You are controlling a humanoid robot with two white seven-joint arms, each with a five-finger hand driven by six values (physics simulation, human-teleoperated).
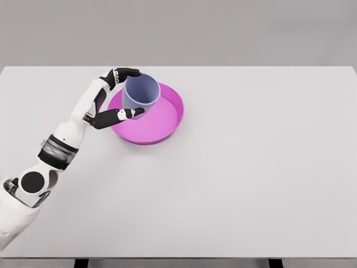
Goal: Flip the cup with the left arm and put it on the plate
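A lilac-blue cup stands mouth-up over the left part of the magenta plate, tilted slightly toward me. My left hand is shut on the cup, with the thumb against its near side and the dark fingers curled around its far side. I cannot tell whether the cup's base touches the plate. The white left arm reaches in from the lower left. No right arm shows.
The plate sits on a wide light-grey table, left of the middle and toward the back. The table's far edge runs just behind the hand.
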